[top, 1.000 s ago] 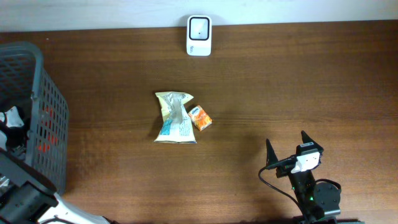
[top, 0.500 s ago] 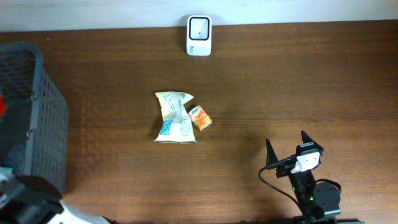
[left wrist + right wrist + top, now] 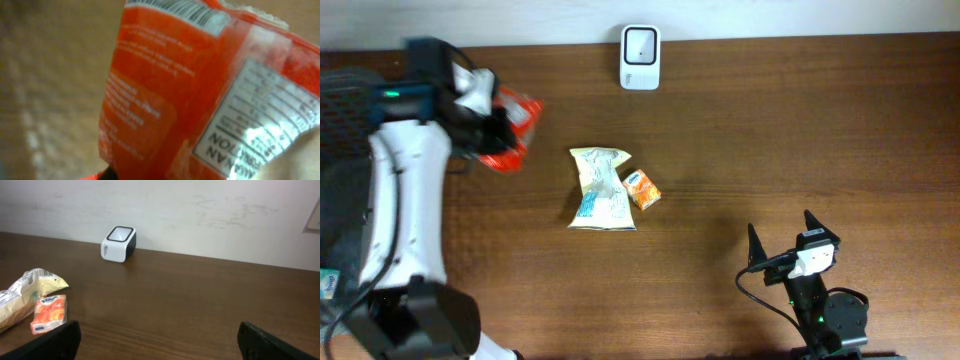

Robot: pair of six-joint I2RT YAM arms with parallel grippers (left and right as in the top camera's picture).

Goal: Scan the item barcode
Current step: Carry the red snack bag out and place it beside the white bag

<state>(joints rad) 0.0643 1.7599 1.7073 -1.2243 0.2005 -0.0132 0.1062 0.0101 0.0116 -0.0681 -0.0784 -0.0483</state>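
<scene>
The left hand [image 3: 492, 133] is clenched on a red snack packet [image 3: 520, 122], holding it at the upper left of the overhead frame, above the desk [image 3: 820, 120]. In the left wrist view the packet [image 3: 160, 90] fills about the right two thirds of the frame. It is tilted, with a barcode [image 3: 192, 12] along its top edge and a white nutrition panel [image 3: 260, 120] at the lower right. The hand's own fingers cannot be made out there.

Just left of the hand, a dark mesh basket [image 3: 338, 92] sits at the frame's left edge, partly hidden behind the white arm. To the packet's right and slightly lower, near the frame's centre, lies a crumpled cream snack bag [image 3: 602, 188]. A small orange tissue pack [image 3: 643, 190] touches its right side. Both rest flat on the desk, apart from the held packet.

A white scanner [image 3: 640, 45] stands at the top centre, against the desk's far edge, well apart from the packet.

The right hand [image 3: 781, 230] sits at the lower right, released, with its fingers spread wide and nothing between them.
</scene>
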